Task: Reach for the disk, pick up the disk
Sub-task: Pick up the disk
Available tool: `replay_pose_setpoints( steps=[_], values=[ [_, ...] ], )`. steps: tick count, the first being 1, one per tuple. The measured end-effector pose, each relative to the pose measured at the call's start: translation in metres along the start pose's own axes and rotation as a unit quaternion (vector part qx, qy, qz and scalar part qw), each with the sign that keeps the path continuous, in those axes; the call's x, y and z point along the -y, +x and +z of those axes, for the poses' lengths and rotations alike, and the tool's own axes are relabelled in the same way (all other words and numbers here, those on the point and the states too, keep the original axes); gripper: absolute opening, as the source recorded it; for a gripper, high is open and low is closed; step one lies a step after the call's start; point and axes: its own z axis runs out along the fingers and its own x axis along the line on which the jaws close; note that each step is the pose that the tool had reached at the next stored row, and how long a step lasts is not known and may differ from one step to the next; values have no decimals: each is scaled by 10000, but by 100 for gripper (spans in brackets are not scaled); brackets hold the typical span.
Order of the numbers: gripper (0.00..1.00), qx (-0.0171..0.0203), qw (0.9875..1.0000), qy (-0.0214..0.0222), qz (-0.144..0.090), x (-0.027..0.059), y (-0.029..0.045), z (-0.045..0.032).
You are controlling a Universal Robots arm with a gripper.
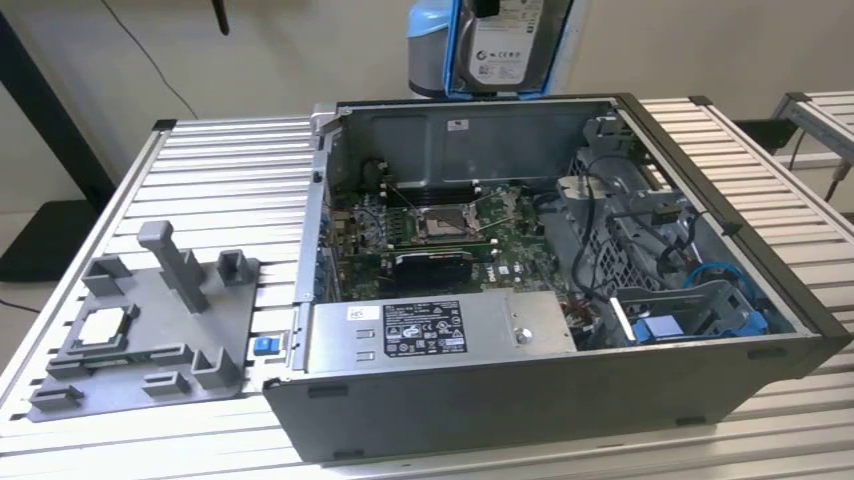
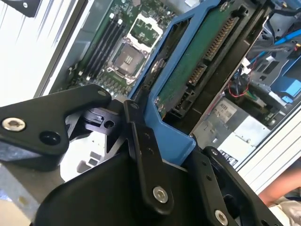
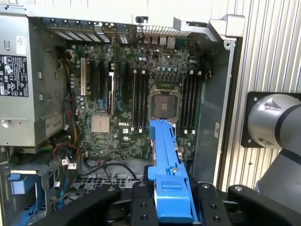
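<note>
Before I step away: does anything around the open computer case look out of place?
Nothing damaged or spilled. The blue-framed silver hard drive hangs clamped in the hand above the open grey case, not seated inside.

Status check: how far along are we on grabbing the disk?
Done: reach and grasp both look complete. The gripper is shut on the disk, with its blue frame clamped between the fingers in both wrist views. In hand: in the exterior view the disk hangs above the open computer case, apparently lifted free. Left: nothing of the pickup that the pictures show.
</note>
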Motion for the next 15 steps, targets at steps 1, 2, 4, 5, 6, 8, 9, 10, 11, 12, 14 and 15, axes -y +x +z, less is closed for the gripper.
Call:
replay_pose_setpoints(
  steps=[1,2,4,5,6,8,9,10,11,12,14,15],
  values=[
    [0,0,10000,0,0,28,1,3],
    [0,0,10000,0,0,57,2,7],
    [0,0,10000,0,0,114,3,14],
    [0,-1,10000,0,0,138,4,17],
    [0,0,10000,0,0,165,5,20],
    [0,-1,10000,0,0,213,6,26],
    [0,0,10000,0,0,234,7,30],
    [0,0,10000,0,0,249,8,34],
    [0,-1,10000,1,0,264,8,38],
    [0,-2,10000,5,-1,276,9,43],
    [0,-15,10000,29,-4,295,10,58],
    [0,-24,10000,47,-7,304,11,67]
  ],
)
